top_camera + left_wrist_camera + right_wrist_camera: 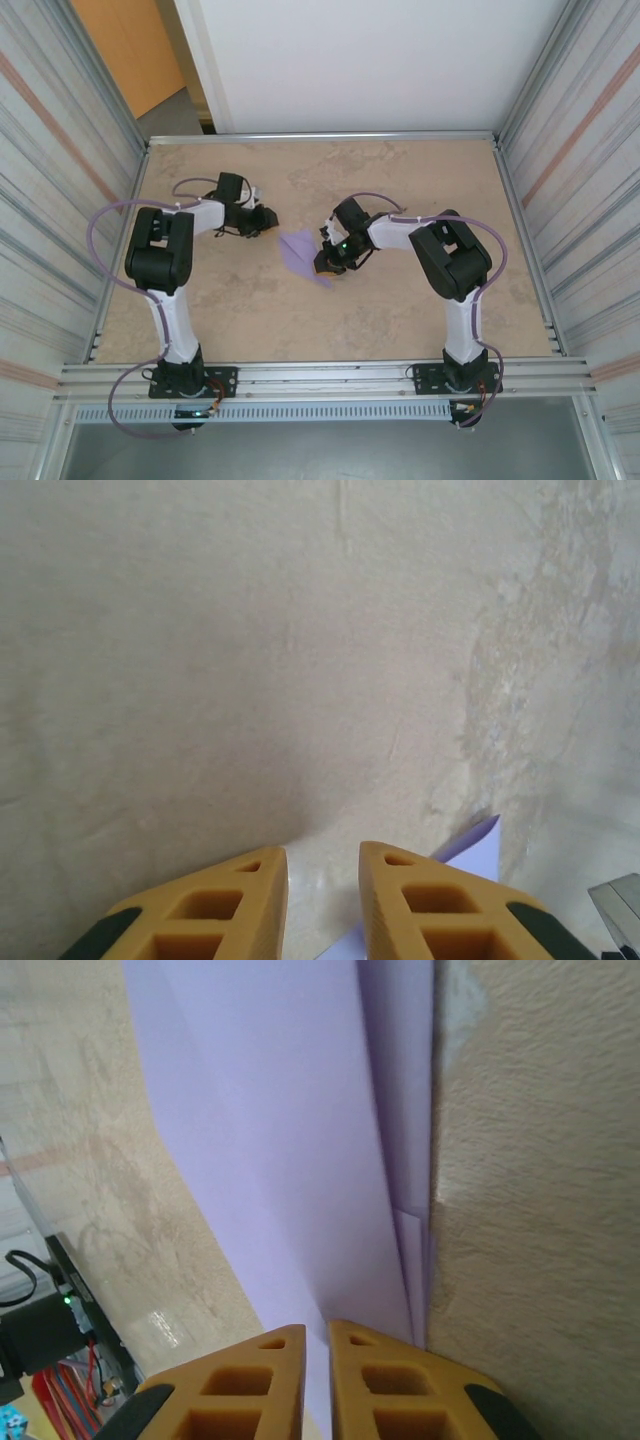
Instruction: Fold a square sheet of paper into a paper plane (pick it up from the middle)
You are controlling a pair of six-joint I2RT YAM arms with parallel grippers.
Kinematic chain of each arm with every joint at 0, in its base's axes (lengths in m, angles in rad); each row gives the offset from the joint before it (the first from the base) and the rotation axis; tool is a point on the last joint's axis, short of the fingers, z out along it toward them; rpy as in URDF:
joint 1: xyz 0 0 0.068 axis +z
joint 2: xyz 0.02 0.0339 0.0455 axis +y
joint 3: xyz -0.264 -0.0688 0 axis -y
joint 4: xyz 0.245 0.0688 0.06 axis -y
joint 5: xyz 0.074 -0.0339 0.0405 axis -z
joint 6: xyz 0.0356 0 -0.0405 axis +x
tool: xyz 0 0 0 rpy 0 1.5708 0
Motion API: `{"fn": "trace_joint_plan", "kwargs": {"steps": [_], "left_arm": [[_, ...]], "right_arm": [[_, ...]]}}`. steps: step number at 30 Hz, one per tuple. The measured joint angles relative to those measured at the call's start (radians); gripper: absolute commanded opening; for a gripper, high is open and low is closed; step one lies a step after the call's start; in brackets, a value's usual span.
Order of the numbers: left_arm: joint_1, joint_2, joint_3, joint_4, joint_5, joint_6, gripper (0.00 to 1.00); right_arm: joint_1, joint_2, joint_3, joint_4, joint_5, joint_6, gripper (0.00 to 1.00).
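Note:
The lilac paper plane (300, 255) lies on the beige table (420, 180) between the two arms, a folded pointed shape; this is the square sheet in its folded state. My right gripper (325, 262) is at its right end. In the right wrist view the folded layers (290, 1140) stretch away from the right gripper (317, 1328), whose jaws stand a narrow gap apart with the paper's edge running into that gap. My left gripper (268, 217) is a little to the paper's upper left, clear of it. In its own view the left gripper (322, 852) is open over bare table, with a paper corner (475, 845) beside its right finger.
Metal rails edge the table (320, 135), with corrugated walls on both sides. Bare tabletop lies all around the paper. The arm bases (185, 375) are bolted at the near edge.

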Motion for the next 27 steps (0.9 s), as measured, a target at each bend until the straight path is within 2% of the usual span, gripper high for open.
{"fn": "trace_joint_plan", "kwargs": {"steps": [5, 8, 11, 15, 21, 27], "left_arm": [[0.006, -0.089, -0.010, -0.007, -0.013, -0.020, 0.32], [0.006, -0.207, -0.053, 0.006, -0.013, -0.045, 0.36], [0.006, -0.314, -0.118, 0.039, -0.009, -0.080, 0.41], [0.006, -0.396, -0.251, 0.116, 0.011, -0.154, 0.45], [0.006, -0.412, -0.452, 0.215, 0.051, -0.277, 0.49], [0.006, -0.430, -0.512, 0.269, 0.068, -0.329, 0.50]], "right_arm": [[-0.015, -0.058, -0.002, 0.052, 0.006, 0.064, 0.31], [-0.037, -0.129, -0.004, 0.100, 0.016, 0.086, 0.34], [-0.068, -0.173, -0.003, 0.140, 0.032, 0.086, 0.43], [-0.100, -0.155, 0.010, 0.127, 0.032, 0.038, 0.46], [-0.075, -0.062, 0.106, 0.018, 0.031, -0.105, 0.48], [-0.043, 0.025, 0.190, -0.052, 0.026, -0.205, 0.43]]}}
